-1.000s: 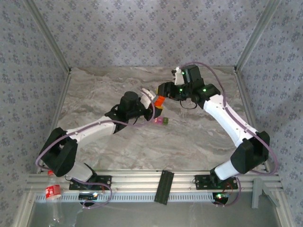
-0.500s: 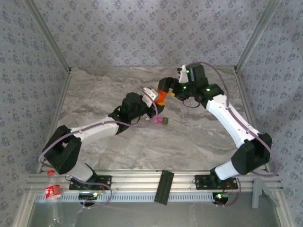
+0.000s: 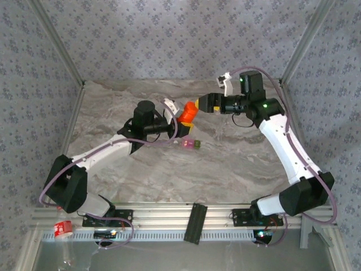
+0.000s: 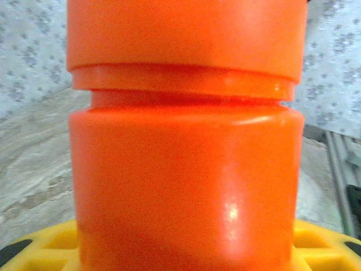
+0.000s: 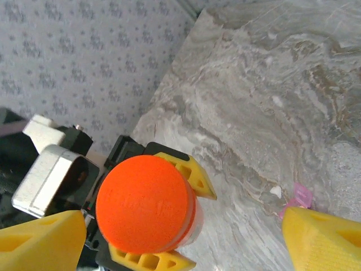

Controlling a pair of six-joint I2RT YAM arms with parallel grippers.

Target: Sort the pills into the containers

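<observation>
Bright, diffuse light throughout—shadows are faint and soft. The orange bottle (image 4: 186,169) is blurred in the left wrist view, a small glare spot at lower right.

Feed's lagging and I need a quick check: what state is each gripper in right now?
Left gripper: closed, holding the orange bottle.
Right gripper: open, jaws spread wide on either side of the cap, not gripping it.
</observation>
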